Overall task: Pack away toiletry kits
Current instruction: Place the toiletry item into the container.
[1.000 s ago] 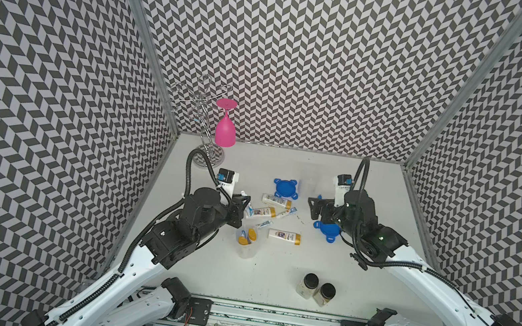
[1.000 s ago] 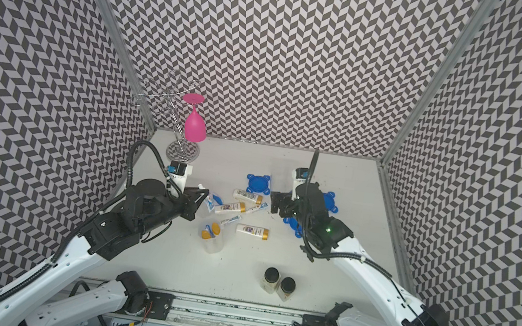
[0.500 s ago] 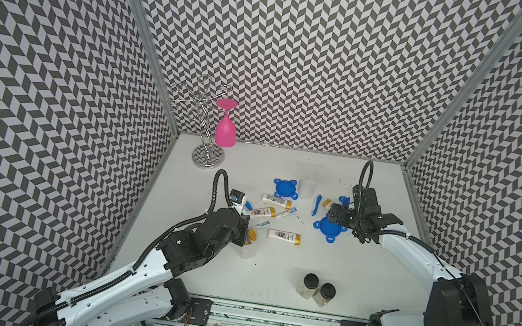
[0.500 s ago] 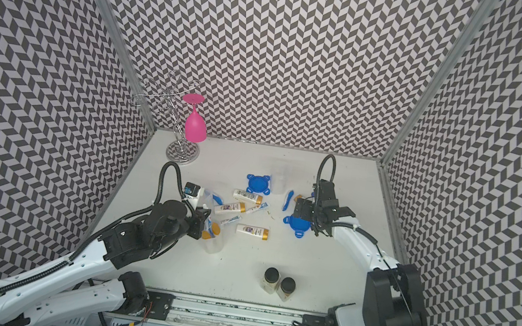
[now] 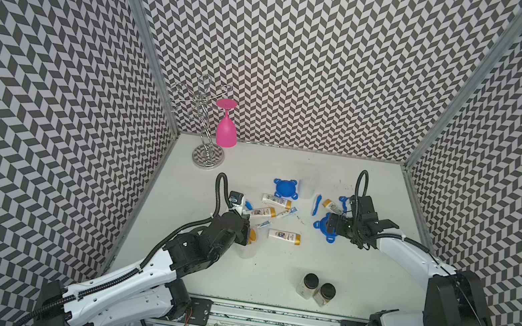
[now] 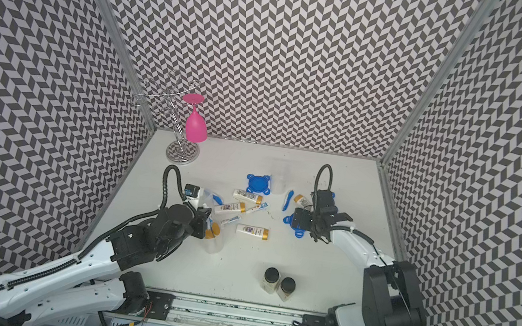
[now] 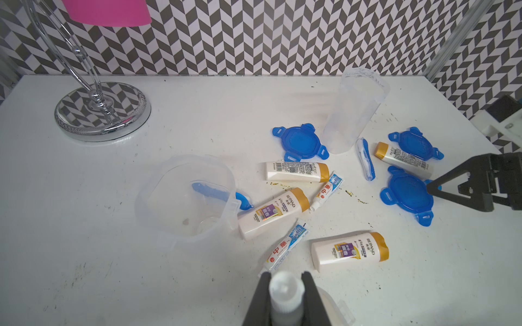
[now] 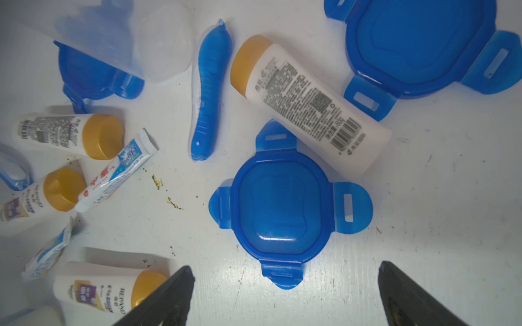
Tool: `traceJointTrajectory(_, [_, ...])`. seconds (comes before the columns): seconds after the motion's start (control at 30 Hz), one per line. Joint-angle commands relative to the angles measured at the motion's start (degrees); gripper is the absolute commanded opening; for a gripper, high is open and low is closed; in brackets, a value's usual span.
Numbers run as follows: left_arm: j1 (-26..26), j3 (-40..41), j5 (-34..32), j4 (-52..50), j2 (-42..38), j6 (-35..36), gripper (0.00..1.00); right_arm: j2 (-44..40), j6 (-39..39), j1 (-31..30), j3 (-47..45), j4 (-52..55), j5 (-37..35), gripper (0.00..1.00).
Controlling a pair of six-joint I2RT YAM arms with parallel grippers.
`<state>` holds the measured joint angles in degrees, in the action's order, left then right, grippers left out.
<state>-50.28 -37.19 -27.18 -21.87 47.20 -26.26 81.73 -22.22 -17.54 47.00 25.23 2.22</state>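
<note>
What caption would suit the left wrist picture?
Left fingers pinch a white-capped tube; gold-capped bottles, toothpaste tubes and blue lids lie scattered on the white table.

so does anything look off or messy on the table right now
Small yellow-brown crumbs are scattered on the table beside a toothpaste tube, like something spilled. One gold-capped bottle lies partly over a tab of a loose blue lid. Otherwise it is just unpacked clutter.
</note>
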Motion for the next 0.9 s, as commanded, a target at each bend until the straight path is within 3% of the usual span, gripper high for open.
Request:
traceJointTrajectory(0.0, [-0.3, 0.9, -2.1, -0.6, -0.8, -2.4, 0.0, -1.2, -1.1, 0.1, -0.7, -2.6, 0.1, 1.0])
traceJointTrajectory(0.43, [-0.5, -0.9, -4.6, -5.4, -3.0, -0.8, 0.0, -0.8, -1.4, 0.1, -0.5, -3.1, 0.1, 1.0])
traceJointTrajectory(0.87, [-2.9, -0.9, -8.2, -7.8, 2.9, -3.6, 0.01, -1.5, -1.5, 0.2, -0.3, -3.3, -0.4, 1.0])
